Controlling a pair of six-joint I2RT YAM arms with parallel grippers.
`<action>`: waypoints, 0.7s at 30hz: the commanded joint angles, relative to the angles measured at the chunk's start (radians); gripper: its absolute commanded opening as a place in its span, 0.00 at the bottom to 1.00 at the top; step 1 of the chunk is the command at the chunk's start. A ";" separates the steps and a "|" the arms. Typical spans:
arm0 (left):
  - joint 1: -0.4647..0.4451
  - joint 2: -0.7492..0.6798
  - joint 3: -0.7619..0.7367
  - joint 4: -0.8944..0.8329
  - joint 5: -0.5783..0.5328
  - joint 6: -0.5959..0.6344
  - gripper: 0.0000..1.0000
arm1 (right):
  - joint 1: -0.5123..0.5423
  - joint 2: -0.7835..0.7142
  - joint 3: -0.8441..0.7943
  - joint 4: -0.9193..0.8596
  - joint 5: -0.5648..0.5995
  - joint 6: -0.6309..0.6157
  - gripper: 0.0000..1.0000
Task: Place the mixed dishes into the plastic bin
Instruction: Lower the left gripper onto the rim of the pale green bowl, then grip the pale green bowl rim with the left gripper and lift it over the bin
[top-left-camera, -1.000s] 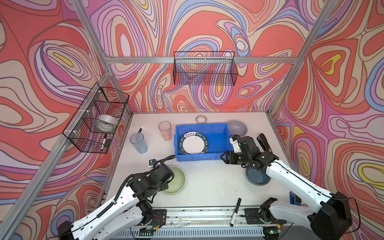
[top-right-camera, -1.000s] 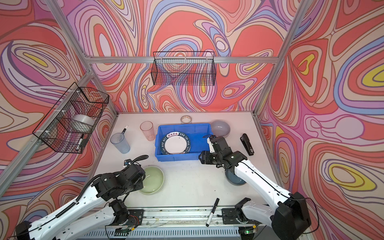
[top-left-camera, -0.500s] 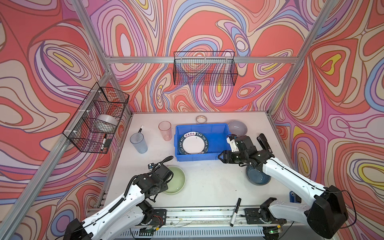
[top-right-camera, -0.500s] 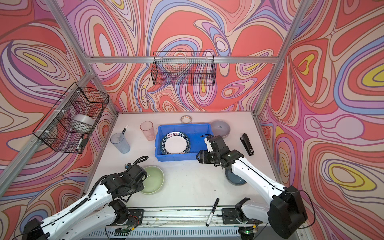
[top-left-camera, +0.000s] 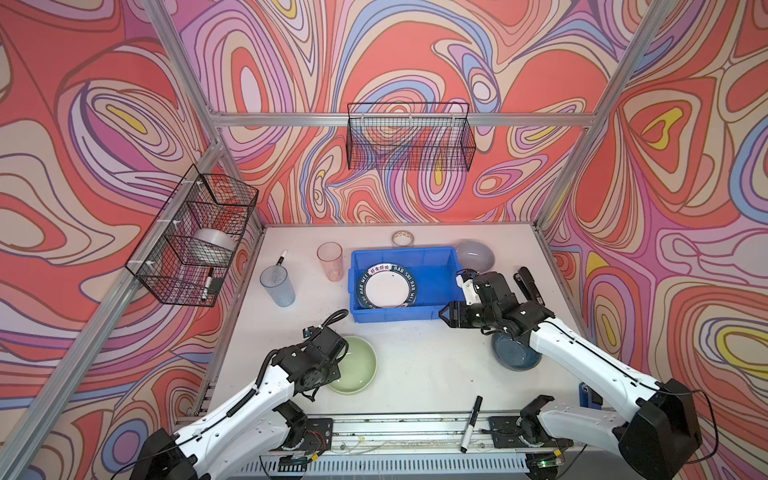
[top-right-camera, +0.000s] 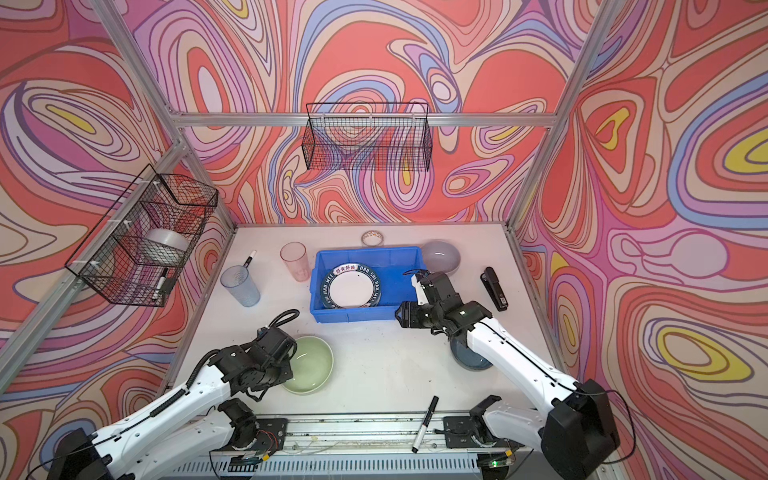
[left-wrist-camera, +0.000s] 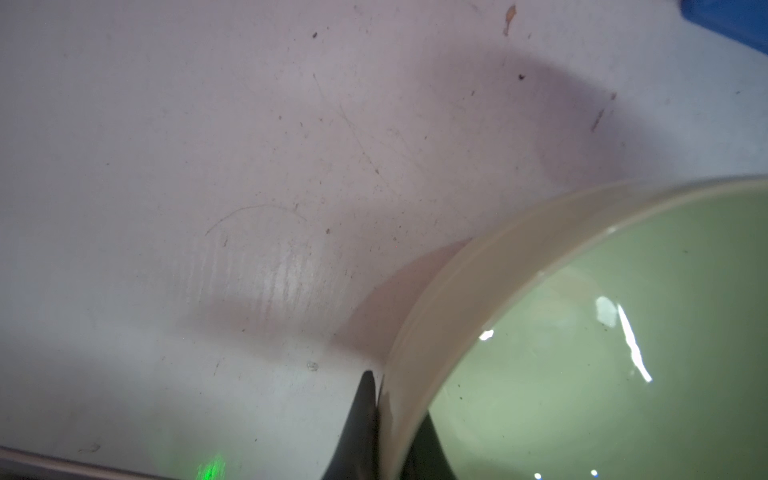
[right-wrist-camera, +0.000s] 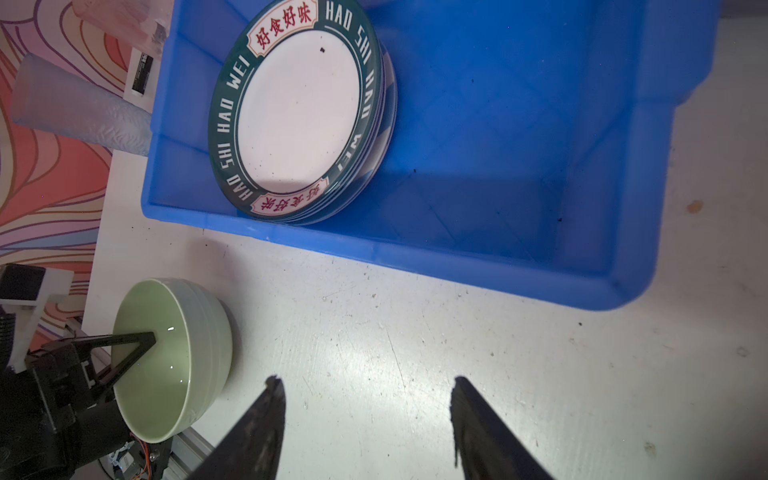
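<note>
A pale green bowl (top-left-camera: 358, 370) (left-wrist-camera: 602, 332) (right-wrist-camera: 166, 357) stands at the front left of the table. My left gripper (top-left-camera: 338, 368) (left-wrist-camera: 395, 399) is shut on its rim, one finger inside and one outside. The blue plastic bin (top-left-camera: 432, 252) (right-wrist-camera: 457, 266) holds a stack of white plates with dark lettered rims (top-left-camera: 388, 286) (right-wrist-camera: 299, 112). My right gripper (top-left-camera: 444, 318) (right-wrist-camera: 365, 382) hangs open and empty over bare table before the bin's front right corner. A dark blue bowl (top-left-camera: 515, 357) sits under the right arm. A lavender bowl (top-left-camera: 476, 253), pink tumbler (top-left-camera: 330, 262) and bluish tumbler (top-left-camera: 277, 284) stand around the bin.
A tape roll (top-left-camera: 402, 237) lies behind the bin and a black stapler (top-left-camera: 528, 282) to its right. One marker (top-left-camera: 471, 424) lies at the front edge, another (top-left-camera: 281, 257) by the tumblers. Wire baskets hang on the back wall (top-left-camera: 409, 137) and left wall (top-left-camera: 195, 237).
My left gripper has come down onto the green bowl and shut on its rim. My right gripper has barely moved, still open.
</note>
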 joint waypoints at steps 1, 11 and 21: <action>0.001 -0.015 0.086 -0.050 -0.001 0.020 0.00 | 0.002 -0.025 -0.007 -0.023 0.024 -0.008 0.65; 0.001 0.016 0.332 -0.194 -0.024 0.132 0.00 | 0.003 -0.041 -0.007 -0.045 0.055 -0.007 0.65; 0.006 0.189 0.637 -0.220 -0.019 0.274 0.00 | 0.004 -0.059 -0.004 -0.061 0.080 0.003 0.65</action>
